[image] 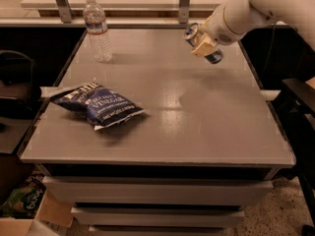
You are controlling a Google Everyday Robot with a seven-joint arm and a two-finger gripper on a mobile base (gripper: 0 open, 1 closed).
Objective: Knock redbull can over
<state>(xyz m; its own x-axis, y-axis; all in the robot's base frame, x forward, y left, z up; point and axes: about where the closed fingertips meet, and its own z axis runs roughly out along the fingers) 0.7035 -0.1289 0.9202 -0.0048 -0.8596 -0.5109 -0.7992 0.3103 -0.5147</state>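
- Camera view looked down from the front onto a grey surface (pixel 206 122), with pale drawer fronts (pixel 157 192) under its near edge.
- The white robot arm (pixel 246 9) came in from the upper right corner and reached leftwards over the far right part of the surface.
- The gripper (pixel 202 45) was at the end of that arm, above the far right part of the surface and against the redbull can (pixel 214 57).
- The redbull can was strongly tilted, neither upright nor lying flat. Its silver top pointed up and to the left, and its blue lower end sat down and to the right, above the surface.
- A tan part of the gripper crossed the middle of the can and hid it there.
- The gripper was clamped on the can.
- The can's lower end did not touch the surface.
- A clear water bottle (pixel 97 31) with a white label stood upright at the far left, well apart from the can.
- A dark blue chip bag (pixel 98 105) lay flat on the left half, nearer the front edge.
- A cardboard box (pixel 19 219) sat on the floor at the lower left.
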